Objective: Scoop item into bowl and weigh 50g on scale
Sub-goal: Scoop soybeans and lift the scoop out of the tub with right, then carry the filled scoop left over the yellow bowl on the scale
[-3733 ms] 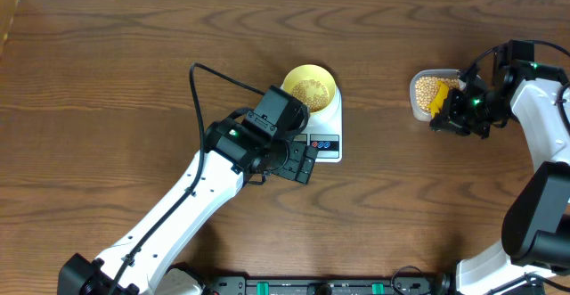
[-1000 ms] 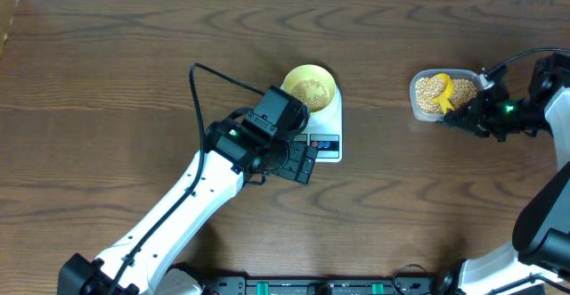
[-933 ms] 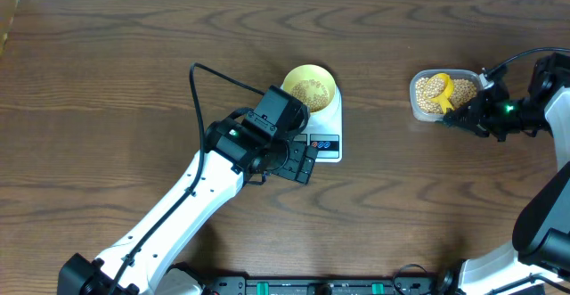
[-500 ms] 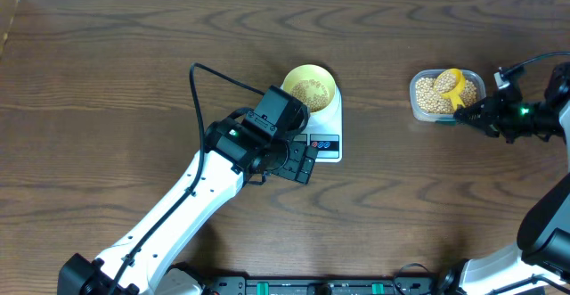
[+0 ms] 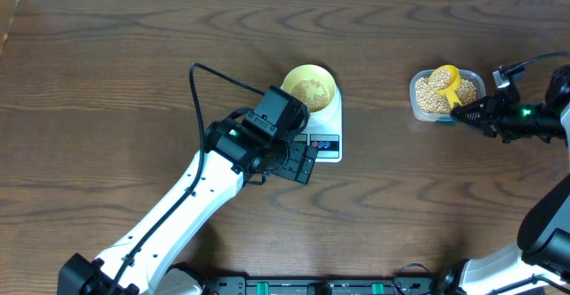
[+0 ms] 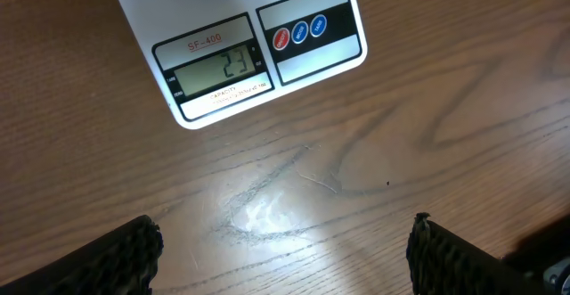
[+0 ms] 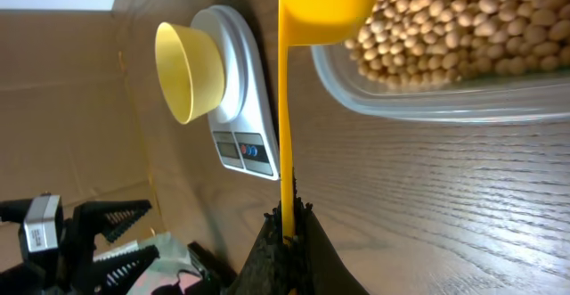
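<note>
The pale-yellow bowl stands on the white scale with tan beans in it. The scale's display reads 23. My left gripper hovers open over bare wood just in front of the scale, both fingers wide apart. My right gripper is shut on the thin handle of a yellow scoop. The scoop's cup is held up above the heap of beans in a clear tub. The bowl and scale show sideways behind the handle.
The clear tub sits at the right of the table, about a hand's width from the scale. My left arm runs diagonally from the front edge up to the scale. Bare wood surrounds both.
My right gripper has drawn back to the right and turned, and the scoop's cup has shifted toward the far side of the tub. The left arm has not moved.
</note>
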{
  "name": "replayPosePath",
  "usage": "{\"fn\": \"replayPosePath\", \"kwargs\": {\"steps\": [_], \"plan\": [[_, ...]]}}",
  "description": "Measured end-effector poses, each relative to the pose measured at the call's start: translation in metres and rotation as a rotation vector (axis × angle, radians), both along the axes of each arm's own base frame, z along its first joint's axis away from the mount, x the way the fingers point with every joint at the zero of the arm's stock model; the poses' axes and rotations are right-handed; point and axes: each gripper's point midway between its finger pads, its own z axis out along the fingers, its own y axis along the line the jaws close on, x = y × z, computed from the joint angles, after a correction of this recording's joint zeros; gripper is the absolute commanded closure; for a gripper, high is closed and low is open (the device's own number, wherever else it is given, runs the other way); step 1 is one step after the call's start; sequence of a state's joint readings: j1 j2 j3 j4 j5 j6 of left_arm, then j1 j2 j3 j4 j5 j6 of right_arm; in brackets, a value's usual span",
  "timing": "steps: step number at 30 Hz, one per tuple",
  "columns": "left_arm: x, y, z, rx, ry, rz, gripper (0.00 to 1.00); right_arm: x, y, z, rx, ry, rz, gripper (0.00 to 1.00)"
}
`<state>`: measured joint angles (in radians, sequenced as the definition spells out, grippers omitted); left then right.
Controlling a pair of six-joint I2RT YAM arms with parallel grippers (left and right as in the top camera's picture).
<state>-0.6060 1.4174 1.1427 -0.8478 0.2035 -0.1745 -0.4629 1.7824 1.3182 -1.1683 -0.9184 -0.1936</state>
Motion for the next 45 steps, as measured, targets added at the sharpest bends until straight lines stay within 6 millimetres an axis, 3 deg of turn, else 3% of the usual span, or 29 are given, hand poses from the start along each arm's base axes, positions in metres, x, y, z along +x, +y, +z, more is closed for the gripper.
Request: {"fn": "replayPosePath", "kwargs": {"steps": [8, 20, 32, 45], "plan": [[0.0, 0.0, 0.0, 0.0, 0.0, 0.0, 0.09, 0.0, 0.018, 0.009, 0.021, -0.014, 0.058, 0.99], [0.0, 0.0, 0.0, 0.0, 0.0, 0.0, 0.09, 0.023, 0.049, 0.053, -0.019, -0.136, 0.178, 0.99], [0.0, 0.0, 0.0, 0.0, 0.0, 0.0, 0.09, 0.027, 0.119, 0.07, -0.023, -0.201, 0.351, 0.99], [0.0, 0.0, 0.0, 0.0, 0.0, 0.0, 0.09, 0.01, 0.188, 0.072, 0.001, -0.205, 0.503, 0.99]]}}
